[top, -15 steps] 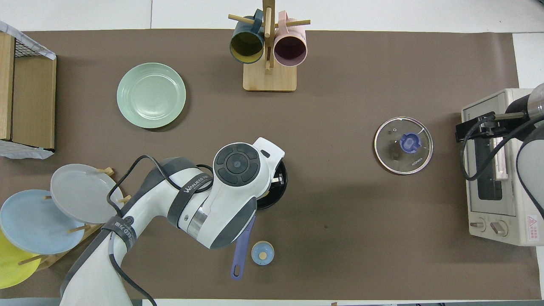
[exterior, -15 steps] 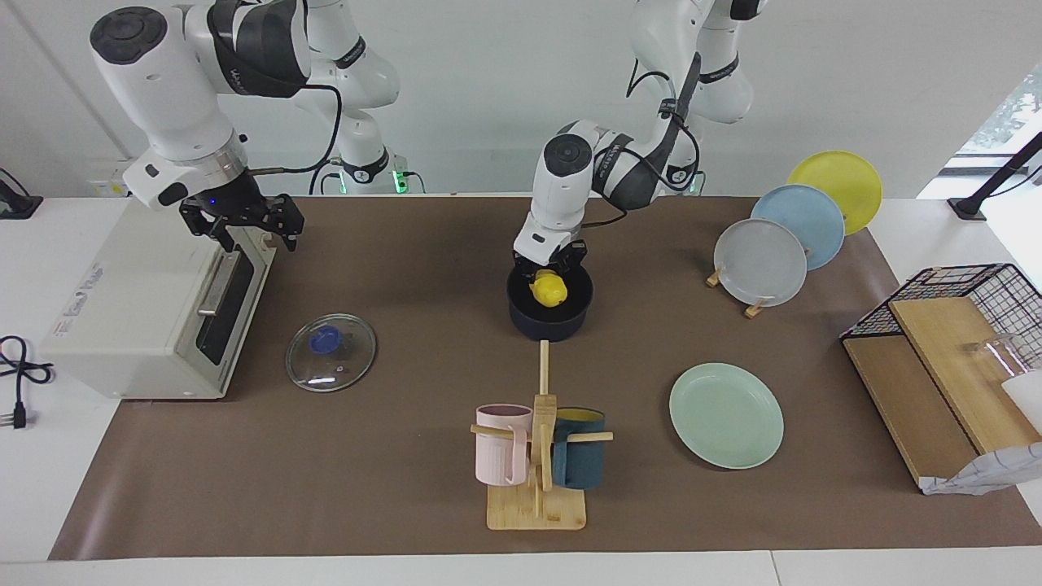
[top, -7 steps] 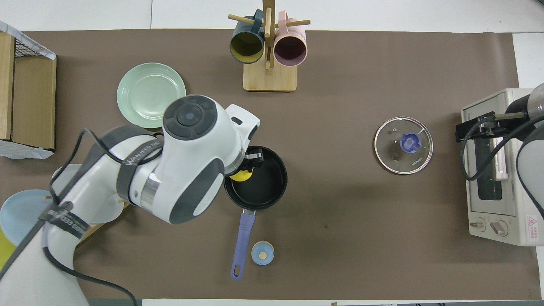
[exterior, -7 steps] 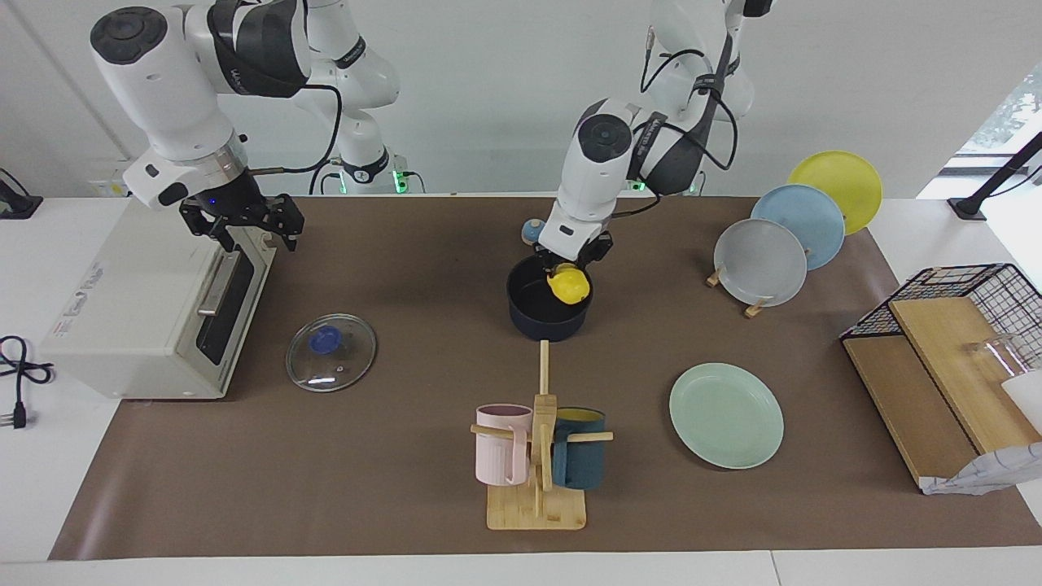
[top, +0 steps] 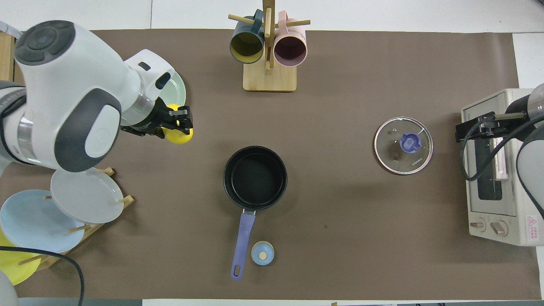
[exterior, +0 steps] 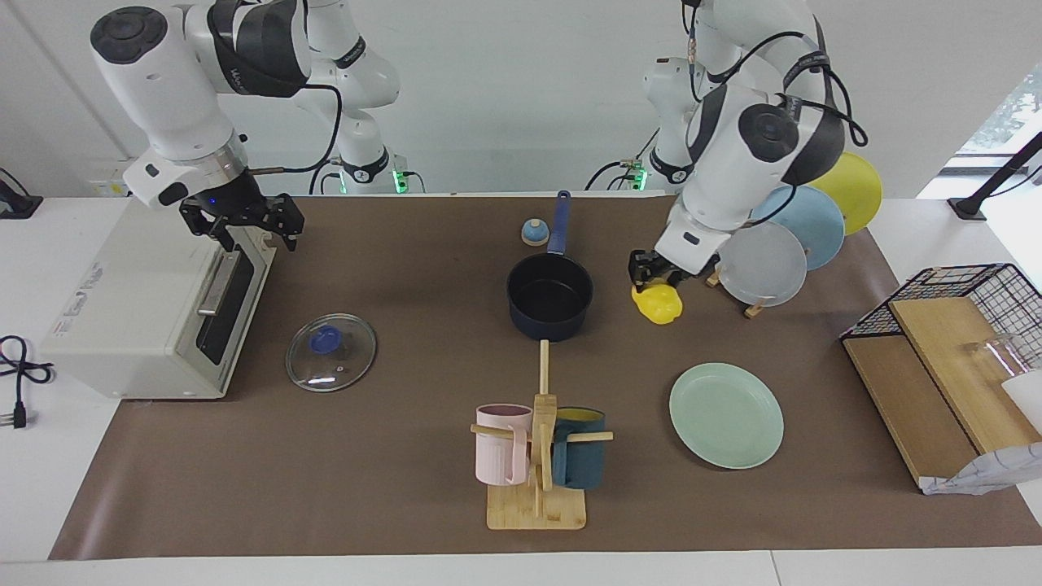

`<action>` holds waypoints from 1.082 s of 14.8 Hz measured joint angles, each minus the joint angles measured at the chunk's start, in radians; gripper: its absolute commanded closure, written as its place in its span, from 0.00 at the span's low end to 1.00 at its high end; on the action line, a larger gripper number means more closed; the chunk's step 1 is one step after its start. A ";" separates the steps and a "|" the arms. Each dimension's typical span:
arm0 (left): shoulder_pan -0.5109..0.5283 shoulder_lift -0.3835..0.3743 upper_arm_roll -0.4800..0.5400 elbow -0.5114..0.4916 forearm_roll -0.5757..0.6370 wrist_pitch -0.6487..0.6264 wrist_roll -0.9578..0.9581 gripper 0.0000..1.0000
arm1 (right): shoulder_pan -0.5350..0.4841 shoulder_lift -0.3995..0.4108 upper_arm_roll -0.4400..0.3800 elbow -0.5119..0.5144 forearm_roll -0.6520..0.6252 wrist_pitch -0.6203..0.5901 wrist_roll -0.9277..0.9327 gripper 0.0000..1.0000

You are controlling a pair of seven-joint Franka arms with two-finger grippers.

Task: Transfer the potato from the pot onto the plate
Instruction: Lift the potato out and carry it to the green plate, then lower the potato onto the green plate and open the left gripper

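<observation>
My left gripper (exterior: 654, 282) is shut on the yellow potato (exterior: 658, 303) and holds it in the air over the brown mat, between the pot and the plate. In the overhead view this gripper (top: 177, 122) and the potato (top: 180, 136) sit at the plate's edge. The navy pot (exterior: 548, 327) stands mid-table with its black inside bare (top: 255, 177) and its blue handle toward the robots. The mint-green plate (exterior: 726, 416) lies flat, farther from the robots, partly hidden under my left arm in the overhead view (top: 179, 87). My right gripper (exterior: 242, 221) waits, open, over the toaster oven's front edge.
A toaster oven (exterior: 138, 301) stands at the right arm's end, a glass lid (exterior: 330, 352) beside it. A mug rack (exterior: 537, 456) stands farther from the robots than the pot. A plate rack (exterior: 761, 262), a wire basket (exterior: 969, 285) and a small blue knob (exterior: 534, 233) are also there.
My left gripper lifted the potato out of the pot and carried it toward the left arm's end of the table. The pot is now bare. The right arm has not moved.
</observation>
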 measured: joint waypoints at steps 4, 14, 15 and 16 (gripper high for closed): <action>0.086 0.062 0.002 0.006 0.013 0.098 0.163 1.00 | 0.000 0.000 0.000 0.000 0.000 0.000 0.000 0.00; 0.152 0.266 0.001 0.008 0.159 0.328 0.398 1.00 | 0.000 0.000 0.000 0.000 0.000 0.000 0.000 0.00; 0.158 0.267 0.001 0.008 0.159 0.331 0.413 1.00 | 0.000 0.000 0.000 0.000 0.000 0.000 0.000 0.00; 0.160 0.267 0.001 0.009 0.160 0.337 0.419 1.00 | 0.000 0.000 0.000 0.000 0.000 0.000 0.000 0.00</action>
